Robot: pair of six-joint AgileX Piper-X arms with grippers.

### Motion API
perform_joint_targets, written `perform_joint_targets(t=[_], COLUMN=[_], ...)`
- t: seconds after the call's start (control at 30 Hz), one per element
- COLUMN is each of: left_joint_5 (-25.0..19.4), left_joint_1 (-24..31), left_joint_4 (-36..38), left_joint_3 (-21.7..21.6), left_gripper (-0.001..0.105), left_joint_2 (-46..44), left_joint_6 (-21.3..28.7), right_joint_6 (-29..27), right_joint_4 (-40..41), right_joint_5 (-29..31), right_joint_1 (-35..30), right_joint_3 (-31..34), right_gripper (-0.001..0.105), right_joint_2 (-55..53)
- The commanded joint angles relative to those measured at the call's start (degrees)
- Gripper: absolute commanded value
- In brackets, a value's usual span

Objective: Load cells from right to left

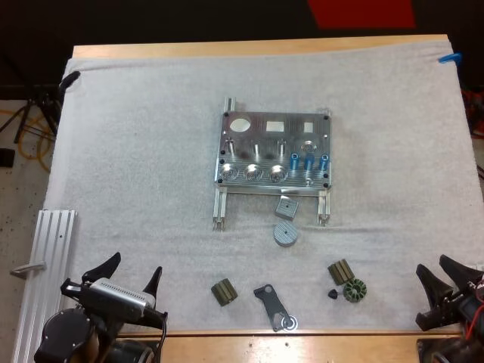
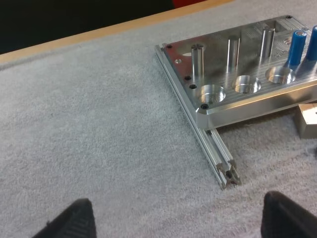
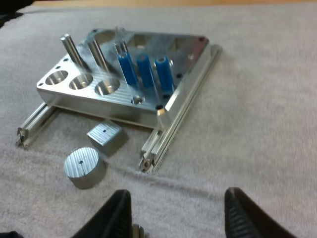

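Cells (image 1: 308,161) (3 blue cylinders) are standing upright side by side in the fixture (image 1: 291,140), at the right end of its near row. To their left, 3 round pockets (image 1: 252,173) are lining the same edge, w/ metal pins (image 3: 81,49) standing behind them. Fixture is lying mid-mat (image 1: 136,151) on 2 rails. Just off its near edge a square metal block (image 1: 286,206) is lying, and a round metal disc (image 1: 285,234) nearer still, the two just apart. Dark parts are lying spread along the mat's near side: ribbed olive block (image 1: 222,291), black lever (image 1: 271,305) w/ ring end, second olive block (image 1: 341,271), toothed round part (image 1: 355,290) w/ a tiny black bit (image 1: 332,293) beside it. Left jaws are hanging released at the mat's near-left corner, gripping nothing. Right jaws are likewise spread apart at the near-right edge, clear of everything. Wooden counter (image 1: 227,49) is showing beyond the mat's far edge.
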Motion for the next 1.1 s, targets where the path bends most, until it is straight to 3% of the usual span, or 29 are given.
perform_joint_targets(t=[0.0,0.8,1.07], left_joint_5=[0.48,0.48,0.48], left_joint_1=[0.18,0.18,0.18], left_joint_4=[-0.68,-0.68,-0.68], left_joint_3=[-0.22,-0.22,-0.22], left_gripper=[0.067,0.067,0.067], left_joint_2=[-7.99,-7.99,-7.99], left_joint_6=[-0.57,-0.57,-0.57], right_joint_6=[-0.89,-0.87,-0.87], right_joint_4=[-0.31,-0.26,-0.26], right_joint_5=[-0.38,-0.14,-0.14], right_joint_1=[0.13,-0.13,-8.56], right_joint_3=[-0.15,-0.15,-0.15], right_gripper=[0.043,0.043,0.043], right_joint_2=[-2.46,-2.46,-2.46])
